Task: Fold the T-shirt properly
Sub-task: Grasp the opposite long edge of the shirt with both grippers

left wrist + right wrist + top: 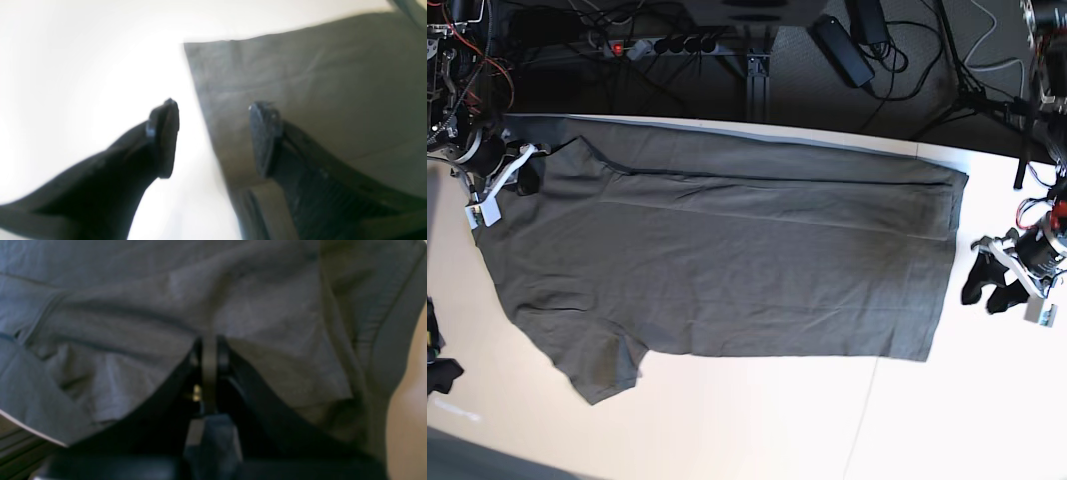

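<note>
The T-shirt (727, 260) lies flat on the table (757, 420), long axis running between the 2 arms. The left gripper (987, 285) hangs just off the hem, fingers apart and empty. The right gripper (209, 350) looks shut and empty above the cloth, probably near the shoulder; blur hides exactly where.

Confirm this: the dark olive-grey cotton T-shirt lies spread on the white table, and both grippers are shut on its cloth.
Neither gripper is shut on the dark olive-grey cotton T-shirt. The left wrist view shows the left gripper open, holding nothing. The shirt does lie spread on the white table.
</note>
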You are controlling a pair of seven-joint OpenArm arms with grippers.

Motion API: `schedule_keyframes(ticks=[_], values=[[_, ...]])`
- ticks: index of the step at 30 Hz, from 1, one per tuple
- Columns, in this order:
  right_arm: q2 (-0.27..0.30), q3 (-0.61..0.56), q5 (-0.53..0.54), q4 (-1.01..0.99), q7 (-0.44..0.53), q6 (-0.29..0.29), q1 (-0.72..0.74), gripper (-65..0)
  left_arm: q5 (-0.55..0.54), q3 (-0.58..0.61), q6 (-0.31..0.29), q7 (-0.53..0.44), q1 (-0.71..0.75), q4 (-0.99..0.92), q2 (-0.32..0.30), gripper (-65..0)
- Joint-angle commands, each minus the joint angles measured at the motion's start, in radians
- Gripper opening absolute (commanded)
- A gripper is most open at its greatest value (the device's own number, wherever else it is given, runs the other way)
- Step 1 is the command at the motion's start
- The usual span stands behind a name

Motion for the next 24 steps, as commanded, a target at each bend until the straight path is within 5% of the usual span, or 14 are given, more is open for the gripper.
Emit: schedule_keyframes(ticks=[1,11,20,24], values=[[0.016,0.006,-0.026,0.002,-0.024,0.03,-0.003,-65.0,-0.018,0.007,0.001,-0.038,-0.071,-0.06,-0.019,-27.0],[0.016,0.006,-0.026,0.002,-0.043,0.03,-0.003,-65.0,-0.002,0.115,-0.003,-0.075,-0.494,-0.848,0.109,-27.0],[0.016,0.006,-0.026,0.002,-0.048,0.03,-0.004,-65.0,0.125,0.115,-0.003,-0.054,-0.521,-0.893,0.227,-27.6],[0.016,0.006,-0.007,0.002,-0.046,0.03,-0.003,-65.0,0.166,0.131,-0.002,-0.055,-0.521,-0.893,0.261,-45.2]])
